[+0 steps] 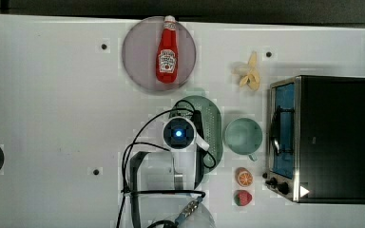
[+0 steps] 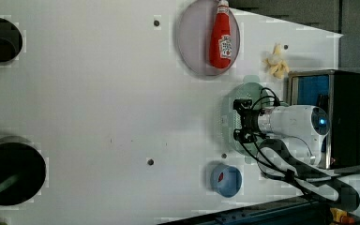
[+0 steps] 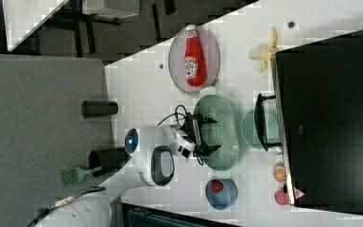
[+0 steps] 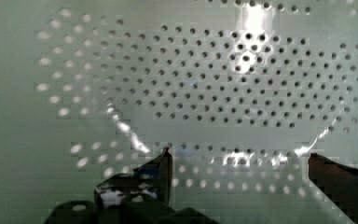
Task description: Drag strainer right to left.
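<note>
The strainer, a pale mint-green oval basket with a dotted centre, lies near the table's middle, just to the left of the green cup in the top view. My gripper is open and lowered into its bowl. In the wrist view the two dark fingertips stand wide apart over the perforated floor, with nothing between them. From the left view, the gripper reaches over the strainer from the left view's right. The arm's wrist covers the strainer's left part in the top view.
A grey-purple plate holding a ketchup bottle lies beyond the strainer. A green cup sits between the strainer and a toaster oven. A banana, toy orange, strawberry and blue bowl are nearby.
</note>
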Available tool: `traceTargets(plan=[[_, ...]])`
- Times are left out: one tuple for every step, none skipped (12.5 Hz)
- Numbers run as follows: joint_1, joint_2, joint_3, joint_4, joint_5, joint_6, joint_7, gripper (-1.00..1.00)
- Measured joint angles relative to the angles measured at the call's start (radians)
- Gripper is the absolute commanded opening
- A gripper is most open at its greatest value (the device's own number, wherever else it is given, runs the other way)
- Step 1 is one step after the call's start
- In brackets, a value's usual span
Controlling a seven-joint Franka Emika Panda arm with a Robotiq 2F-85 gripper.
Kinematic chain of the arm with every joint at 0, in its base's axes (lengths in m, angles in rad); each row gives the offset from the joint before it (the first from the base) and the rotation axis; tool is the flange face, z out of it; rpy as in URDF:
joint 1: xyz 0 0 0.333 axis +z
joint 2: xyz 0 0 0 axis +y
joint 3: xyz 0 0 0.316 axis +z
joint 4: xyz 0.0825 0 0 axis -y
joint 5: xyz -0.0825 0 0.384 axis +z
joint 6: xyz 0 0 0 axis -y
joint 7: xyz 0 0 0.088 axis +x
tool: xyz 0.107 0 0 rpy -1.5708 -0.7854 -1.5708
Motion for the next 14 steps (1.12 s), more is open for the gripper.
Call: traceTargets(plan=[[0.000, -0.015, 0.002, -0.004, -0.006, 0.000, 0.040, 1.00], [0.000, -0.024, 0.002, 0.002, -0.011, 0.003, 0.072, 1.00], [-0.004, -0.030, 0.010, 0.010, -0.018, 0.009, 0.092, 1.00], [-0.012, -0.035, 0.033, 0.010, -0.011, 0.004, 0.103, 1.00], [-0.006, -0.031, 0.051, 0.018, -0.011, 0.006, 0.125, 1.00], [0.005, -0.031, 0.068, 0.021, -0.010, 0.018, 0.143, 1.00], [0.013, -0.031, 0.090, 0.027, 0.001, 0.016, 0.158, 1.00], [0.029, -0.027, 0.093, 0.029, 0.001, 0.014, 0.170, 1.00], [0.051, -0.028, 0.093, 0.027, 0.012, 0.010, 0.184, 1.00], [0.063, -0.026, 0.102, 0.023, 0.020, 0.006, 0.205, 1.00], [0.065, -0.025, 0.125, 0.021, 0.024, 0.006, 0.225, 1.00], [0.080, -0.017, 0.138, 0.025, 0.026, 0.007, 0.243, 1.00], [0.097, -0.003, 0.149, 0.029, 0.014, 0.007, 0.267, 1.00], [0.119, 0.010, 0.151, 0.029, 0.014, 0.006, 0.300, 1.00]])
